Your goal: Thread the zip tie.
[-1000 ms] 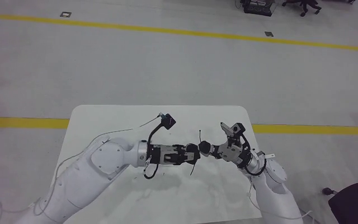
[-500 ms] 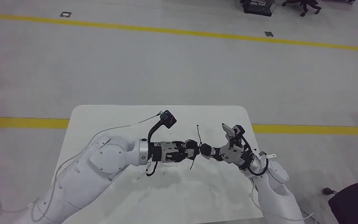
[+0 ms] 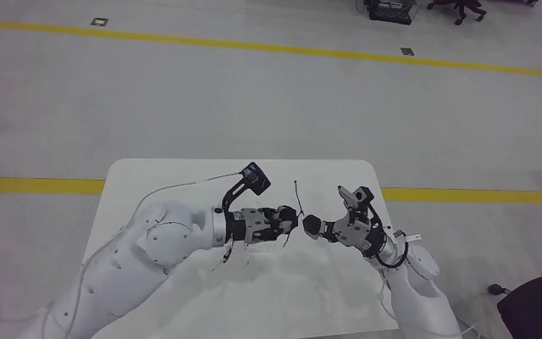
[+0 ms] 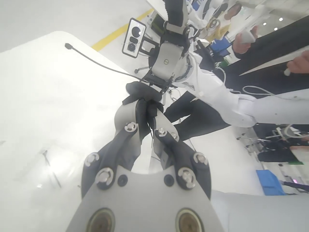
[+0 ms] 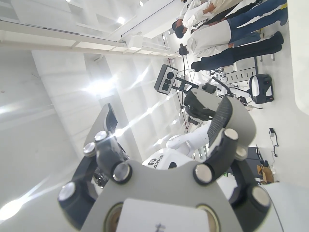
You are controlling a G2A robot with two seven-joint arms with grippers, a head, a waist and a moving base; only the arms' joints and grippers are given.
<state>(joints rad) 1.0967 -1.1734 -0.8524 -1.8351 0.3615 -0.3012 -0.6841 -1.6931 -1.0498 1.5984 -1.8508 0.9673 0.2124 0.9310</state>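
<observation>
A thin black zip tie (image 3: pixel 293 203) stands tilted above the middle of the white table (image 3: pixel 169 178). My left gripper (image 3: pixel 288 224) is shut on its strap. In the left wrist view the strap (image 4: pixel 96 61) runs out past my closed fingers (image 4: pixel 141 112) to its small head, and a short tail hangs down between them. My right gripper (image 3: pixel 318 222) faces the left one, open. One of its black fingertips (image 4: pixel 137 90) sits right against the left gripper's tips, and the other (image 4: pixel 173 3) is spread far off. In the right wrist view, nothing lies between the spread fingers (image 5: pixel 221 118).
A few small black bits (image 4: pixel 49 164) lie on the table close to the left arm. The table's far edge (image 3: pixel 254 160) and right corner (image 3: pixel 368 165) are not far beyond the grippers.
My left gripper has turned and shifted slightly away from the robot, so the zip tie's upper end swung farther back. The right gripper has stayed open close by.
</observation>
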